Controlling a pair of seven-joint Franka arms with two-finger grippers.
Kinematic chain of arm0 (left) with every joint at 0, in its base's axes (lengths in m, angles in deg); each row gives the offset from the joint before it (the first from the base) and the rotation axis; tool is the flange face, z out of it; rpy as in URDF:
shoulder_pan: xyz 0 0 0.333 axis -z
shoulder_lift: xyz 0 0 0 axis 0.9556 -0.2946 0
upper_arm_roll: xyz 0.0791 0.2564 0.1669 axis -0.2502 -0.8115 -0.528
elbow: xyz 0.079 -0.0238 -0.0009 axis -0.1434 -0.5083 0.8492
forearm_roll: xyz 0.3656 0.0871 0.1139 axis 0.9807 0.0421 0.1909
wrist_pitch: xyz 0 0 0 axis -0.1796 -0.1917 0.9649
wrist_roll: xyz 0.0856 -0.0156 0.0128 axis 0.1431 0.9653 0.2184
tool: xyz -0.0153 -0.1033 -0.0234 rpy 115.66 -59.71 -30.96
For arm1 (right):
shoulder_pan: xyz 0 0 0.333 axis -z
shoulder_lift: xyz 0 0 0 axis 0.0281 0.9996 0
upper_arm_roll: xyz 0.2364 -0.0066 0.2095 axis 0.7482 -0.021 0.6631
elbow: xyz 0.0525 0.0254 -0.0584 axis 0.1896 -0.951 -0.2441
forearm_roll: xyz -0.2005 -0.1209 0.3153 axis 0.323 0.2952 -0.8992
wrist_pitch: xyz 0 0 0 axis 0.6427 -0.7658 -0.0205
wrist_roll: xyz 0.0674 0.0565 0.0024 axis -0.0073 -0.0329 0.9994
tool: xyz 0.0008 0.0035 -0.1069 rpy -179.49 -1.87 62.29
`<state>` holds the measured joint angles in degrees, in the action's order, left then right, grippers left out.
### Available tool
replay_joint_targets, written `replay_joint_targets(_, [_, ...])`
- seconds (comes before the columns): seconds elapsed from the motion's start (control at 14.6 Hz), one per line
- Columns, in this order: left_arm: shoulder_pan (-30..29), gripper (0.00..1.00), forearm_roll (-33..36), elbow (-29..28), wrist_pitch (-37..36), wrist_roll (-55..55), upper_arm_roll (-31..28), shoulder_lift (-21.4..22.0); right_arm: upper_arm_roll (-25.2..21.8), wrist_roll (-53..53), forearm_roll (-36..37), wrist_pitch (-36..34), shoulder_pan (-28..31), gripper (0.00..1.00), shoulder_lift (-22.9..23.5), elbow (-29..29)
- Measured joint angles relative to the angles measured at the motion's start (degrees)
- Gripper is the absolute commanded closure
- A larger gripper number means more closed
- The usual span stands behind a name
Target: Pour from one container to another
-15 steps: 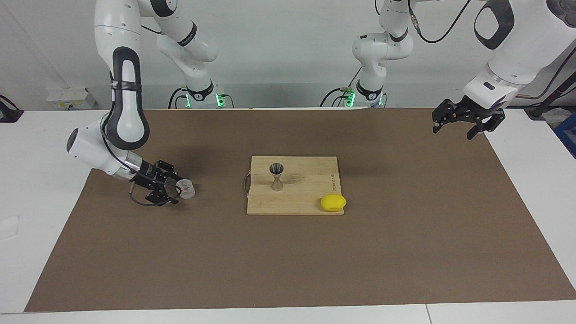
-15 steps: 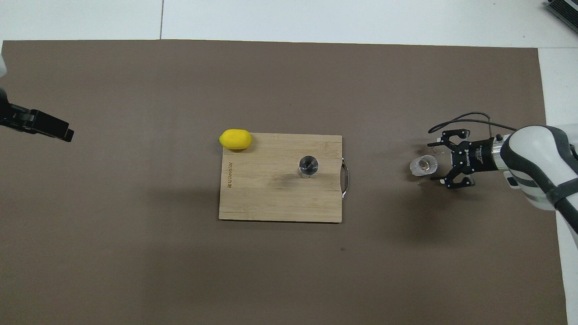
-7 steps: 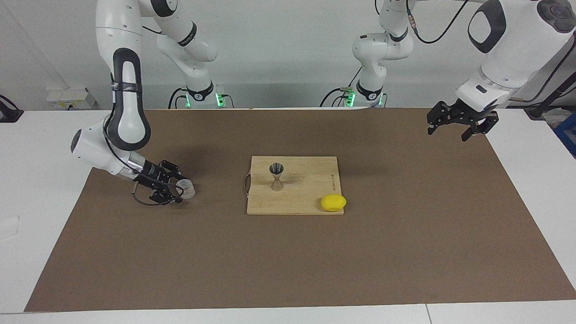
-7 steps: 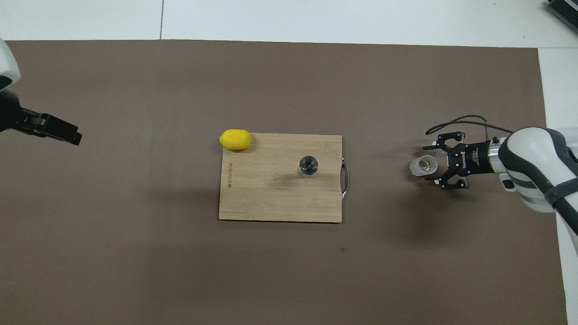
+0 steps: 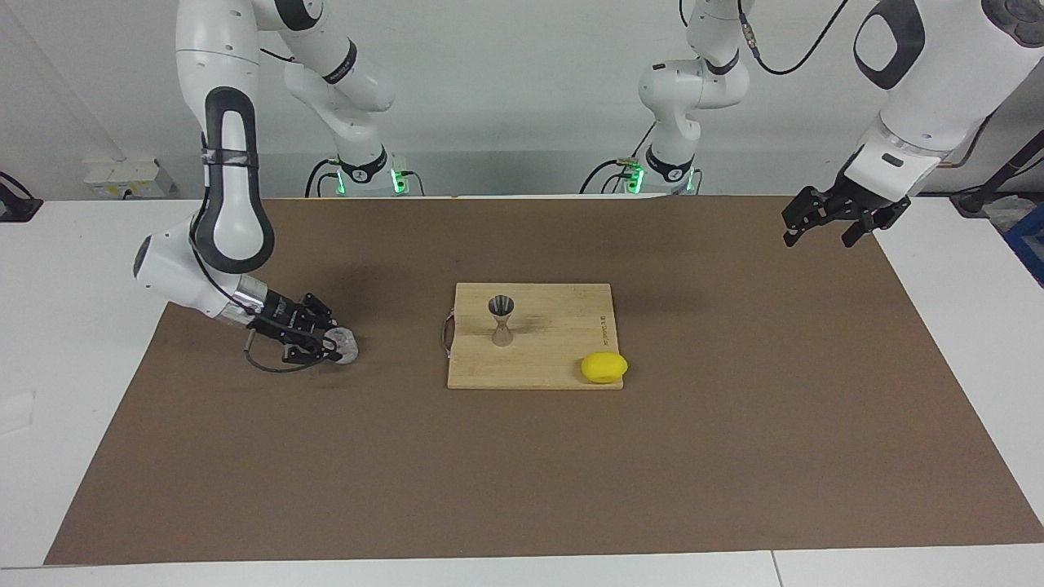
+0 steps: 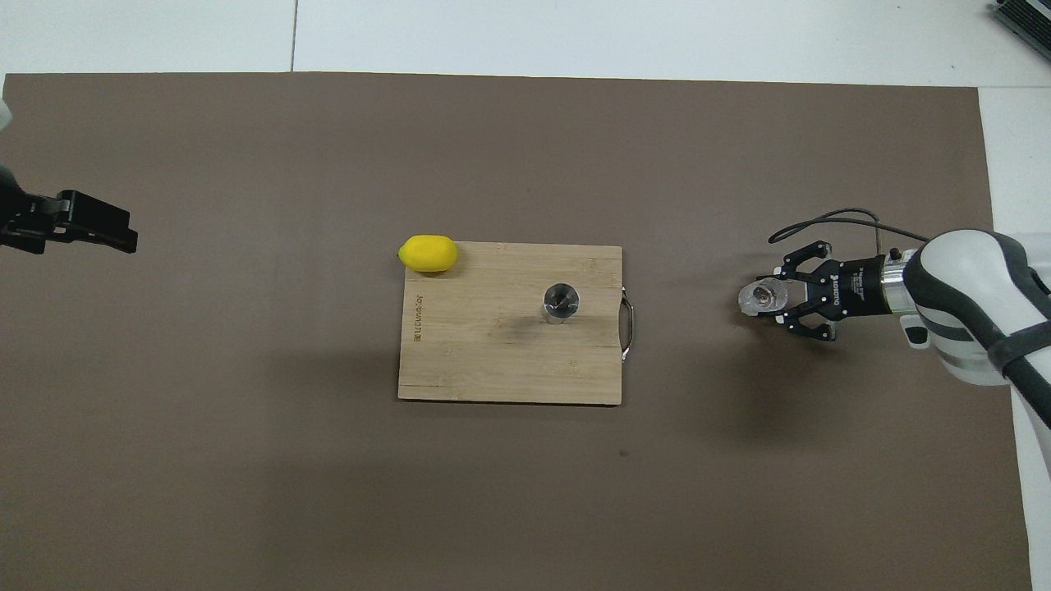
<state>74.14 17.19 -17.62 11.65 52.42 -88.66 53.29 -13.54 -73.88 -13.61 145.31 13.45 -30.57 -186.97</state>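
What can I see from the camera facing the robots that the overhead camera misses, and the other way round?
Only the facing view shows most of both arms, their bases with green lights, the wall, and the small grey steel hourglass-shaped jigger in profile. Only the overhead view looks down into the jigger's mouth and into the small clear glass tumbler. Both show the brown mat, the wooden cutting board under the jigger, the yellow lemon at its corner, the right gripper shut on the tumbler, and the left gripper, open, waiting above the mat's edge.
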Motion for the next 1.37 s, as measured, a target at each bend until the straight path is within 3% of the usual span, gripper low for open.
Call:
replay_joint_targets(0.48, [-0.08,0.00,1.00,-0.01,0.09,0.33,-0.23,0.31,0.04,-3.24,-0.15,-0.42,-3.24,1.00,-3.90,0.16])
replay_joint_targets(1.02, [-0.37,0.00,1.11,0.01,0.04,0.33,-1.02,0.61,0.01,-22.20,0.11,0.26,-15.64,1.00,-7.85,2.95])
replay_joint_targets(1.37, [-1.23,0.00,1.13,-0.20,-2.54,0.32,-1.15,3.22,-0.01,-34.42,9.86,3.29,-23.10,1.00,-7.83,6.02])
